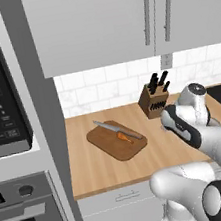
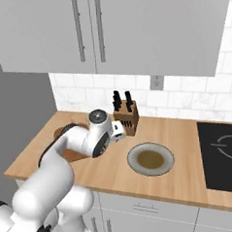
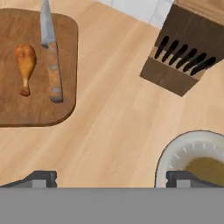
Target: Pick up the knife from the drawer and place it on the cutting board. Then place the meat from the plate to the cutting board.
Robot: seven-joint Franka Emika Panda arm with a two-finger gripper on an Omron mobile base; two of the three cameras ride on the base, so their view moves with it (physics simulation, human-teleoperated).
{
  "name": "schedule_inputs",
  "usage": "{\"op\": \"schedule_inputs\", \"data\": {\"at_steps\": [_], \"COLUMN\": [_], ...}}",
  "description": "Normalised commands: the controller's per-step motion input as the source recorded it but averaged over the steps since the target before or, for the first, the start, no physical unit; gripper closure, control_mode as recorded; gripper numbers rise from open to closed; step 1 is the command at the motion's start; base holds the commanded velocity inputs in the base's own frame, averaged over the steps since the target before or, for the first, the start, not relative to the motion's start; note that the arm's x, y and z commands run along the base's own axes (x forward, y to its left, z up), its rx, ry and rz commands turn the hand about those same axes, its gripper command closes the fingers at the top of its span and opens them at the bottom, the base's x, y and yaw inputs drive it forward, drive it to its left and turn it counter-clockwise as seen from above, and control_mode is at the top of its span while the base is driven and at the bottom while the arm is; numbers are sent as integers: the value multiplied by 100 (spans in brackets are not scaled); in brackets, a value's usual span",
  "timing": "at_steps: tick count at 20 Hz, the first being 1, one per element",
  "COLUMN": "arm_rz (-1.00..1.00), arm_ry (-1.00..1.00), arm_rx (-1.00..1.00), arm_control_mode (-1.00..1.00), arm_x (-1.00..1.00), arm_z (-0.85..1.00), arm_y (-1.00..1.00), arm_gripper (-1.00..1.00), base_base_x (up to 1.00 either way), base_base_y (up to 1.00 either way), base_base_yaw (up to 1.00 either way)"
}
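On the worktop near its left edge, the left base view showed the cutting board [image 1: 117,141] carrying the knife [image 1: 116,130] and the meat [image 1: 124,137] side by side. From the right base view, the plate [image 2: 150,159] sat near the worktop's front edge, just before the knife block [image 2: 125,116]. Through the hand view, the gripper [image 3: 111,178] hung with fingers spread wide, grasping nothing, between board and plate.

Knife [image 3: 51,65] and meat [image 3: 25,65] (side by side) on cutting board [image 3: 26,111].
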Motion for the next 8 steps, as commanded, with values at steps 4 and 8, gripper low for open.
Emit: {"op": "schedule_inputs", "data": {"at_steps": [4, 8], "arm_rz": [0, 0], "arm_ry": [-9, -4], "arm_rx": [0, 0], "arm_control_mode": [-100, -100], "arm_x": [-32, -25], "arm_z": [0, 0], "arm_y": [-83, -72], "arm_gripper": [-100, -100], "base_base_x": [0, 0], "base_base_y": [0, 0], "base_base_yaw": [0, 0]}}
